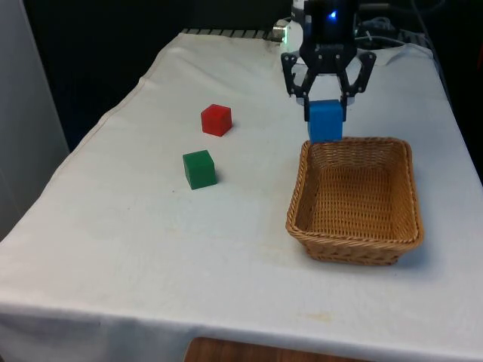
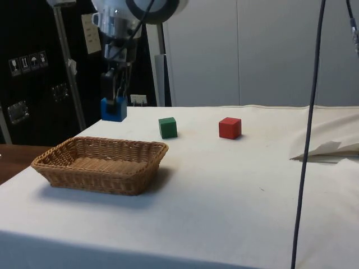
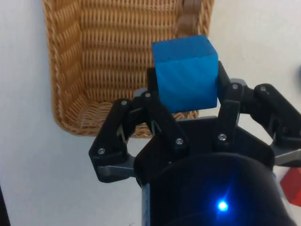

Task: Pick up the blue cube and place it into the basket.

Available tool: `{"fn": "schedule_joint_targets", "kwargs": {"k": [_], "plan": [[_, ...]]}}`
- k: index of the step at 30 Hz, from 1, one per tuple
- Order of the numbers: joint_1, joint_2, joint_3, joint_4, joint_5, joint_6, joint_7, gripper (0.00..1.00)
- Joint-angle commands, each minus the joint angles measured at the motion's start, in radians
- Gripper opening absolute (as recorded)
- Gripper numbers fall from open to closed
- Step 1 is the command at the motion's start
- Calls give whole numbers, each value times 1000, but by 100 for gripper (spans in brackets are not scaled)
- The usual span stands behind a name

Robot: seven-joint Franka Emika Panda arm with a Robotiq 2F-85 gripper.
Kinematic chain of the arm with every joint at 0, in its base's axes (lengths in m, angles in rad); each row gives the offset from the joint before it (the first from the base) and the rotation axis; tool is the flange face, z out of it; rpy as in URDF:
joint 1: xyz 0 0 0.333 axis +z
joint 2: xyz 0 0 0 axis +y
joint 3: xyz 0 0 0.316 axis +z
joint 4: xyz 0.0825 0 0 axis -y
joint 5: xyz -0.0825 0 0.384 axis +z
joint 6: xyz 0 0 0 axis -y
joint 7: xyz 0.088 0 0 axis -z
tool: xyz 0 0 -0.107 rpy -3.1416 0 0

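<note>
The end effector [image 1: 327, 100] grips the blue cube [image 1: 325, 121] between its fingers, in the air over the far rim of the wicker basket [image 1: 355, 249]. Below it the basket lies open. The green cube [image 1: 199, 169] and the red cube [image 1: 216, 120] stand well apart from it on the counter [image 1: 151, 256]. The fingers cover the blue cube's upper sides.
</note>
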Motion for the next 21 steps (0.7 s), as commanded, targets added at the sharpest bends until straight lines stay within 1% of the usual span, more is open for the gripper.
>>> {"fn": "schedule_joint_targets", "kwargs": {"k": [1,2,3,8,9,10,11,13,16,19,20,21], "plan": [[7,11,-3,15,-9,-12,14,1],[2,13,5,16,-1,-7,6,1],[9,24,1,30,-9,-20,19,1],[13,57,13,67,-7,-41,27,1],[13,63,15,74,-6,-47,28,1],[7,60,20,70,-1,-38,19,1],[13,76,20,89,-6,-56,30,1],[14,89,24,102,-5,-66,32,1],[15,113,30,124,-3,-84,34,1],[13,133,34,141,-1,-93,32,1],[11,124,34,132,-1,-82,29,1],[12,139,34,146,0,-95,31,1]]}}
